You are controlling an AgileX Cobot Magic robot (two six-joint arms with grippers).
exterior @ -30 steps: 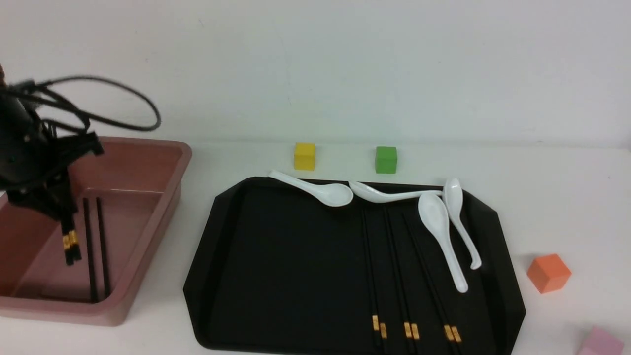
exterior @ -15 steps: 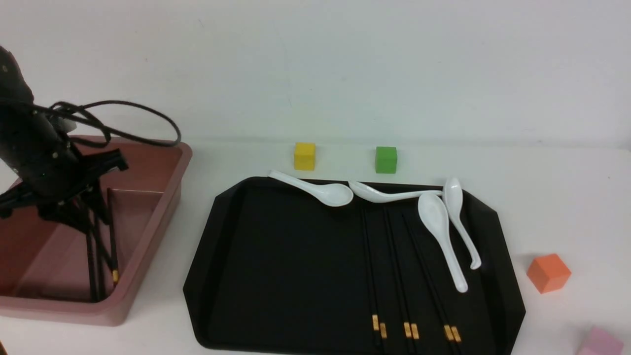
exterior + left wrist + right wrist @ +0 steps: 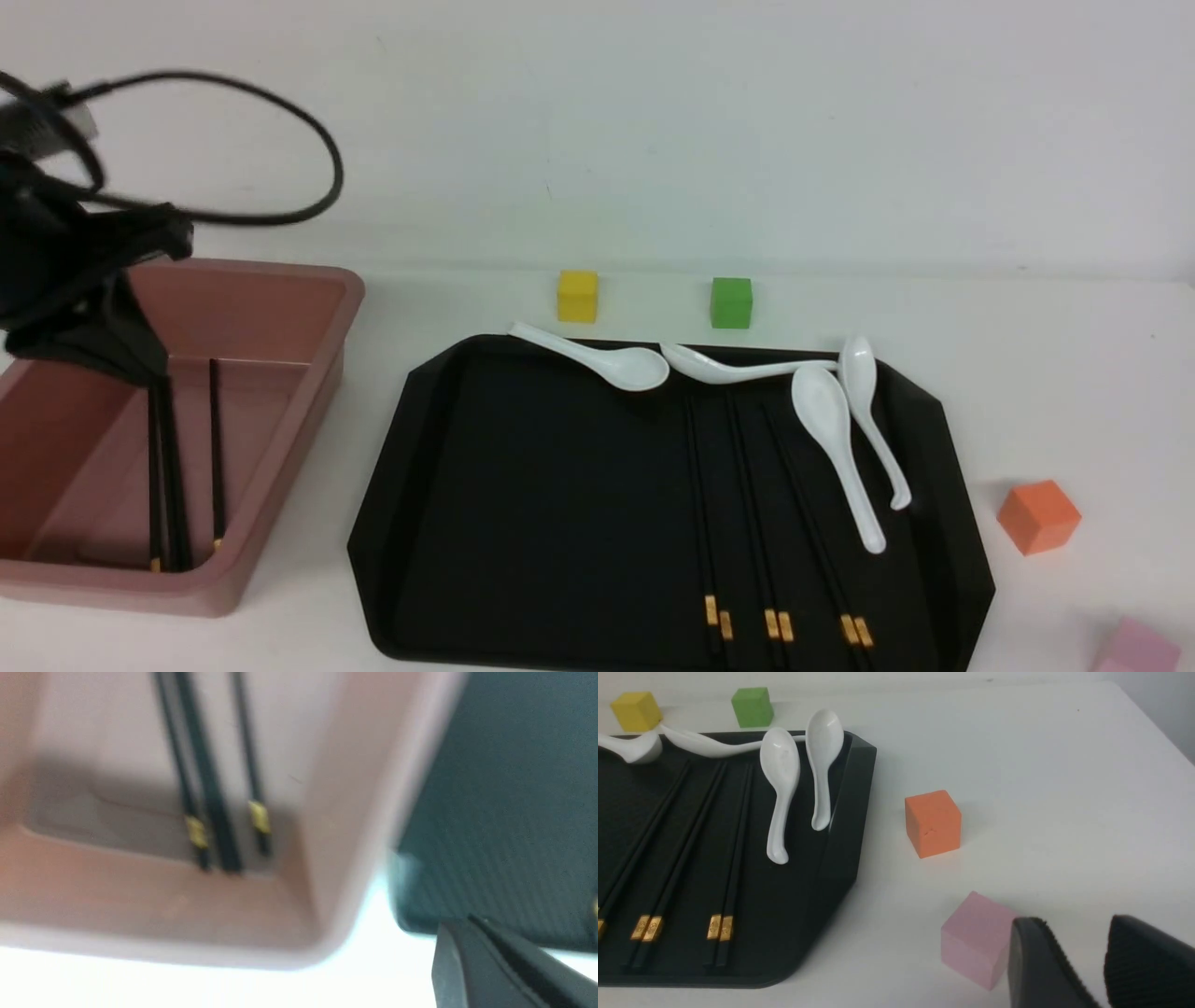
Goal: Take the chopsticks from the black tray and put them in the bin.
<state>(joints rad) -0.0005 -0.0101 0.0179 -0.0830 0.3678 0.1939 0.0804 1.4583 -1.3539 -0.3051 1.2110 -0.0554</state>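
Front view: left claw is up over the far end of the bin, motion-blurred. A second ago it hung a pair low inside the bin. That pair is now loose and the chopsticks lie flat on the bin floor, gold ends toward the camera, so this drop looks done. The black tray holds three remaining pairs on its right half, next to the white spoons. I'd put the job a bit under halfway. Left wrist view: smeared, looking down at the bin's near corner and the tray edge. The claw's fingers are pressed together with nothing between them. Right wrist view: right claw is parked off the tray by a pink block, jaws slightly apart and empty. Next grab is probably the tray pair nearest the bin.
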